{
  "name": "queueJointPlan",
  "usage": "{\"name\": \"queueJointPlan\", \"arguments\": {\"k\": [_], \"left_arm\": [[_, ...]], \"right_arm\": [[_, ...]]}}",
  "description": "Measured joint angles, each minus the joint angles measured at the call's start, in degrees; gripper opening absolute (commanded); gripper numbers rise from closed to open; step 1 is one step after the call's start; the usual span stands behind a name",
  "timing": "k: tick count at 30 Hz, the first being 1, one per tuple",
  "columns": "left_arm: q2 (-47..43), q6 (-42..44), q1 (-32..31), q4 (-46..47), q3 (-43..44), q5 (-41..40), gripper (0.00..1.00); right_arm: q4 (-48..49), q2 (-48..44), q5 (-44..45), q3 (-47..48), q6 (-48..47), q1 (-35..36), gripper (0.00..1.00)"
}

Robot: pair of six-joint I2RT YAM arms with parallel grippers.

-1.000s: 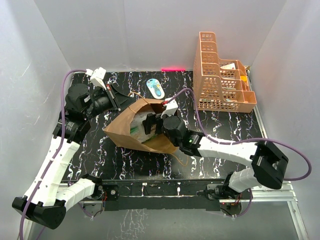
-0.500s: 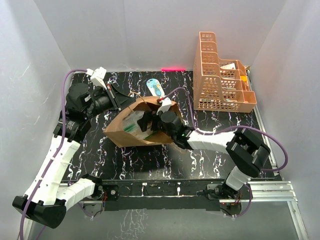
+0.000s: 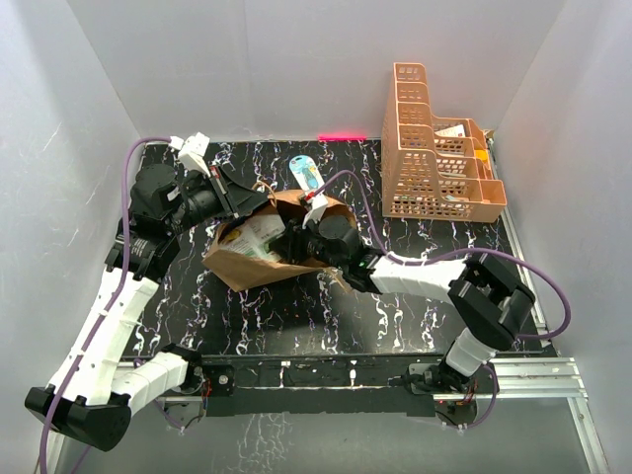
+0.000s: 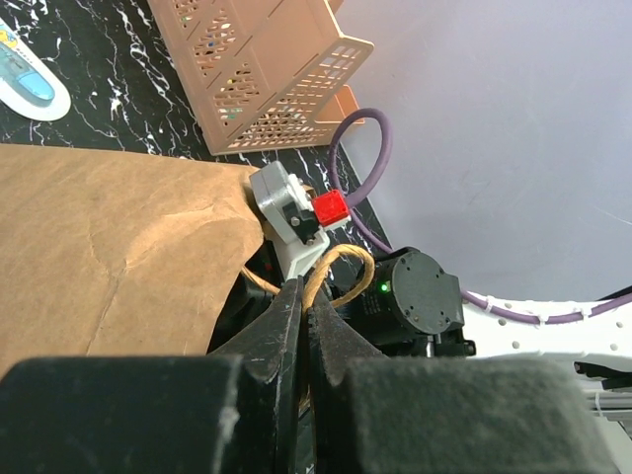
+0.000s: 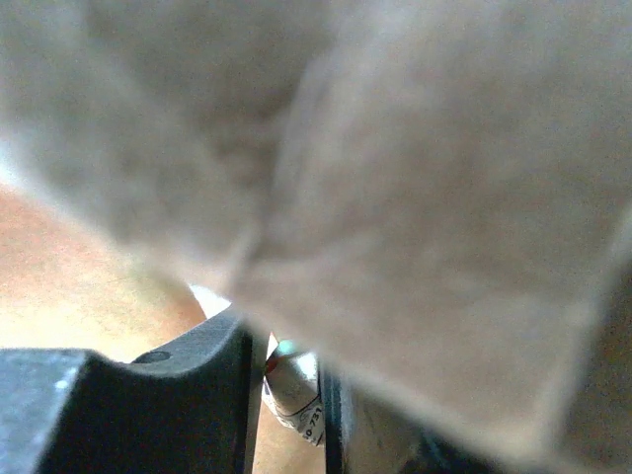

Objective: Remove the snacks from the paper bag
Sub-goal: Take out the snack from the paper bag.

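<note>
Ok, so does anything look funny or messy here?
Yes, the paper bag is tipped on its side and crumpled, not standing up. The left gripper pinches its handle, and the right gripper is pushed inside, seemingly gripping a snack packet. Nothing looks spilled.

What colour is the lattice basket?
The basket is pale orange; the top view shows it best.

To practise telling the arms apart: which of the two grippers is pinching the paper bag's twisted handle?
The left gripper, shut on the handle outside the paper bag; the right gripper reaches inside.
</note>
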Motion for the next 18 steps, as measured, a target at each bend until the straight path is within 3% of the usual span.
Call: {"name": "queueJointPlan", "arguments": {"k": [6,18], "left_arm": [[-0.4,0.3,0.0,-0.7,0.0,-0.9,0.0],[-1.9,1.3,0.0,-1.8,-0.1,-2.6,0.0]], "right_arm": [[-3.3,-3.1,-0.5,0.0,1.4,0.0,0.11],[-11.4,-11.3,1.7,0.3,3.3,0.0,0.09]]}}
